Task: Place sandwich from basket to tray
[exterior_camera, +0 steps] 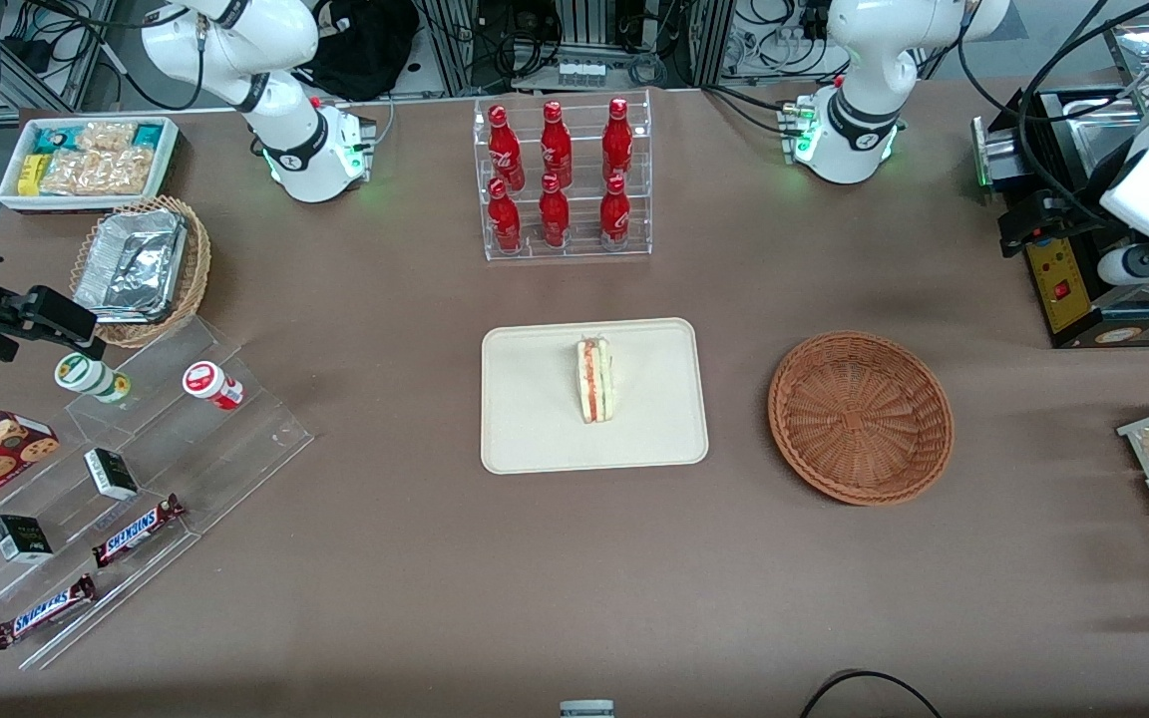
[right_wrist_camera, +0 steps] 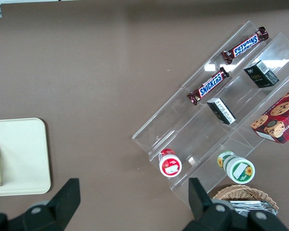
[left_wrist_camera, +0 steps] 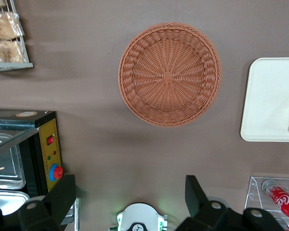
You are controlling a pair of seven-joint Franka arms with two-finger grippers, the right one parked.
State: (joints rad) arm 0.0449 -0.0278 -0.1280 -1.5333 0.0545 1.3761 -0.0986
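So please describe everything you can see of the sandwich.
The sandwich is a small wedge of pale white bread with a pink-red and light green filling along its cut edge. It stands on the cream tray, near the middle. Nothing else touches it. The open gripper is high above the empty basket.

Six red bottles (exterior_camera: 559, 178) in clear rack (exterior_camera: 567, 244)

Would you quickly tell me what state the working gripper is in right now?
Left gripper: open, holding nothing, high above the table near the empty basket; the sandwich lies on the tray.
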